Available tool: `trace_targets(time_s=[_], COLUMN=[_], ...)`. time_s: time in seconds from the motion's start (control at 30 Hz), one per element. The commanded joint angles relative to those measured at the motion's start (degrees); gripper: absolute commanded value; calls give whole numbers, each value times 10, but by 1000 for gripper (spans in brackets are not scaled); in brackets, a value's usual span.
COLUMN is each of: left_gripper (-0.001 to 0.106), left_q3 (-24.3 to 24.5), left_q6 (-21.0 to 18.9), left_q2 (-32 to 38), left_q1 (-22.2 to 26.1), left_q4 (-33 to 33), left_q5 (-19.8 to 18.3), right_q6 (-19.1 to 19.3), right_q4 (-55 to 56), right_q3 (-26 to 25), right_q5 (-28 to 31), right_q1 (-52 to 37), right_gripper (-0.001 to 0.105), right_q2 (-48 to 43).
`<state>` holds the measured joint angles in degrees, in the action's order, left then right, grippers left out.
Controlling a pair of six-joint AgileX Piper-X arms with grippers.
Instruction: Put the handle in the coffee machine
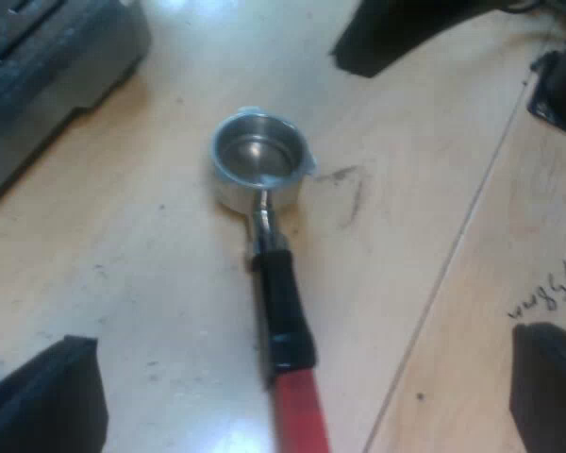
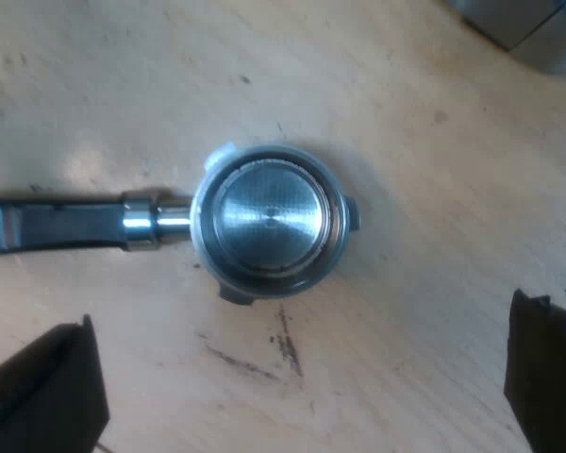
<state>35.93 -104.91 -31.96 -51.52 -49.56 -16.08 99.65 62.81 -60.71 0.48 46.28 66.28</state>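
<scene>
Wood tabletop [image 1: 151, 283], pale and scuffed, with a thin seam across it. Dark handwritten scrawl [image 1: 547, 297] on the wood close to one finger of the left gripper.

Metal holder [image 1: 261, 162] lies loose and flat on the tabletop, not locked into the machine. Basket faces up, shiny inside, with nothing visible in it. A short steel neck leads to the dark handle [image 1: 285, 311], then the red end [image 1: 300, 415].

Left gripper [image 1: 307, 344] hangs over the handle where dark meets red. Its fingers [image 1: 47, 396] are spread wide, one on either side of the handle and well apart from it, gripping nothing.

Espresso machine [image 1: 47, 66]: an edge of its dark grey body sits on the tabletop, near the basket but not touching it.

In the right wrist view the holder [image 2: 269, 219] is seen from straight above: a round basket with a flat, finely dotted steel floor and small lugs on the rim. The handle runs off sideways along the wood.

Right gripper [image 2: 302, 316] hangs over bare tabletop just beside the basket. Its fingers [image 2: 47, 392] are set wide, clear of the holder, and empty.

Dark scratch marks [image 2: 264, 354] on the wood near the basket. Grey metal corner [image 2: 524, 28] well apart from the holder; cannot tell what it belongs to.
</scene>
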Motion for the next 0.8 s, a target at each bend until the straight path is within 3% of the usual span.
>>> trace_targets(time_s=[0.03,0.17,0.27,0.8], left_gripper=[89,89,89,89], left_q3=[4,4,4,4], left_q6=[-33,-92,-109,-109], left_q2=[1,-3,-11,-53], left_q1=[-52,-123,-150,-163], left_q4=[2,2,2,2], left_q5=[77,161,195,205], right_q6=[28,55,61,73], right_q4=[-1,-15,-31,-74], right_q3=[-5,-5,-5,-5], right_q5=[-12,-13,-18,-62], right_q1=[-7,-8,-8,-28], right_gripper=[88,88,88,88], right_q2=[29,69,93,186])
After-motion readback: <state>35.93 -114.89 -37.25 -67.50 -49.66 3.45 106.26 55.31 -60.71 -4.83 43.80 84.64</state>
